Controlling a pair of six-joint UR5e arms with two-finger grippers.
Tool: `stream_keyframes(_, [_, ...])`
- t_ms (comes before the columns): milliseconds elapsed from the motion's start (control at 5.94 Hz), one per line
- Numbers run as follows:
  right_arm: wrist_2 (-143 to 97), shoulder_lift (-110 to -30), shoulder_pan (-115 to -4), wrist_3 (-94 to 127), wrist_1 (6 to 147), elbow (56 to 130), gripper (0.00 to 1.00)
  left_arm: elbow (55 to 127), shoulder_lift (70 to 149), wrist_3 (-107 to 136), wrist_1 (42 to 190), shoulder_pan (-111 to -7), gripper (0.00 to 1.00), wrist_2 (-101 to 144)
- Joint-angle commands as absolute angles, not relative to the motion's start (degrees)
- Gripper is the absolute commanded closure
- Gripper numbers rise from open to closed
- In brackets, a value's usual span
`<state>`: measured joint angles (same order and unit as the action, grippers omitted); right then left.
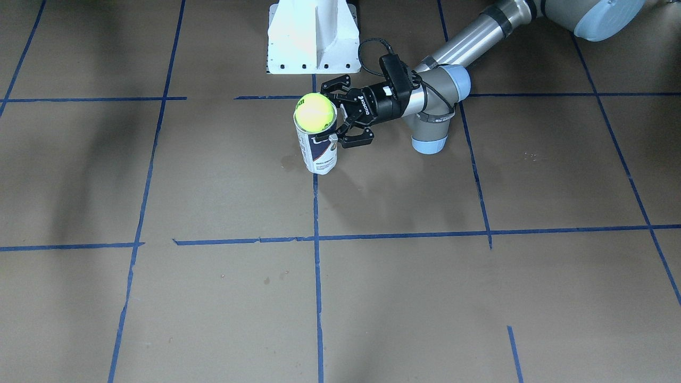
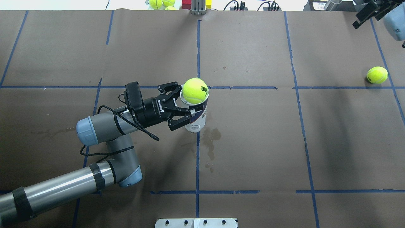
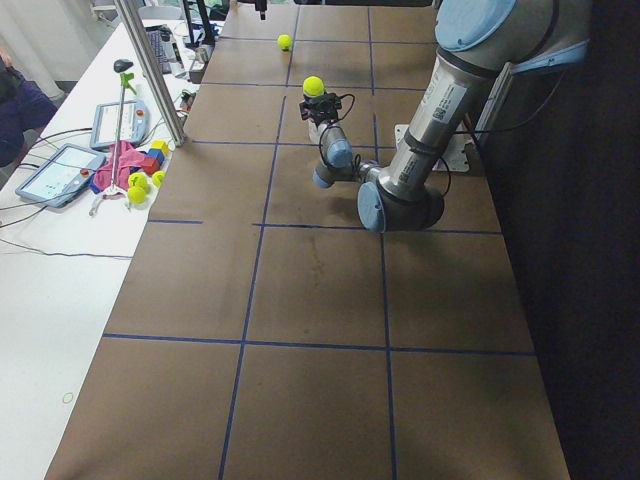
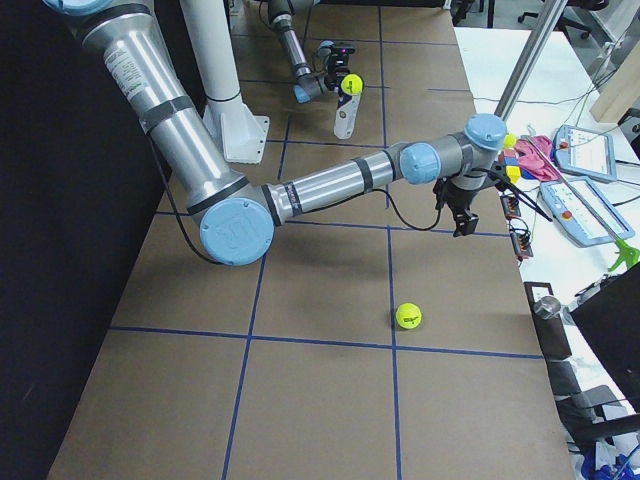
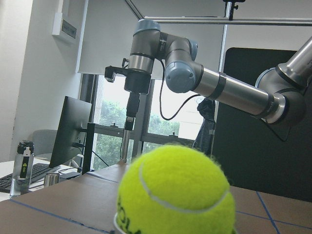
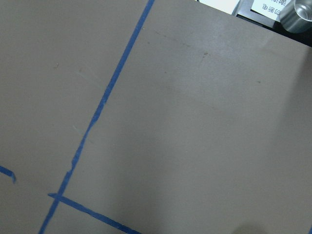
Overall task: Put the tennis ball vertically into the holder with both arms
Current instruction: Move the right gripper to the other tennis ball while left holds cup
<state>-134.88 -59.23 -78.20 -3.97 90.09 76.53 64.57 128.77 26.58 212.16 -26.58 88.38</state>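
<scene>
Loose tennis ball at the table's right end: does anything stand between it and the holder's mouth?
Yes. Another tennis ball sits on the mouth of the holder, blocking it; the left claw grips the upright holder just below.

Worktable point(image 2: 253, 152) is covered in brown paper and gridded with blue tape point(image 2: 197, 158); a stain point(image 2: 210, 139) lies near centre. Adjoining side desk point(image 3: 60, 240), white, carries tablets point(image 3: 58, 172). Beyond: daylit window point(image 5: 107, 124) under a lowered roller blind point(image 5: 105, 39), dark monitor point(image 5: 68, 129), white wall point(image 5: 44, 83).

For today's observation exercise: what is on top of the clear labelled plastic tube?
A yellow-green tennis ball sits on the mouth of the clear plastic tube. Ball and label hide its inside.
</scene>
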Motion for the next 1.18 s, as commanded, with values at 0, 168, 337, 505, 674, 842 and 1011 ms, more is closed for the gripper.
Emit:
stream_keyframes(0, [-135.6, -60.0, -80.2, -12.1, 88.5, 71.9, 0.00, 64.5, 128.9, 27.0, 212.2, -26.9, 0.52, 87.5])
stream_keyframes(168, [-135.4, -63.9, -80.4, -14.0, 86.2, 72.0, 0.00, 64.4, 128.8, 27.1, 212.2, -26.9, 0.52, 87.5])
stream_keyframes(337, [-135.2, -68.9, -80.4, -13.3, 78.5, 72.1, 0.00, 64.4, 128.8, 27.1, 212.1, -26.9, 0.52, 87.5])
stream_keyframes(505, [-134.0, -70.8, -80.3, -11.9, 75.7, 72.0, 0.00, 64.4, 128.8, 27.1, 212.1, -26.9, 0.52, 87.5])
stream_keyframes(674, [-133.4, -73.4, -80.2, -11.6, 72.6, 71.8, 0.00, 64.4, 128.9, 27.1, 212.1, -26.8, 0.52, 87.5])
stream_keyframes(842, [-132.8, -75.2, -79.2, -9.2, 68.4, 71.8, 0.00, 64.4, 128.8, 27.1, 212.0, -26.8, 0.52, 87.5])
stream_keyframes(1011, [-130.5, -75.3, -77.4, -7.8, 67.9, 71.8, 0.00, 64.4, 128.8, 27.0, 212.0, -26.8, 0.52, 87.5])
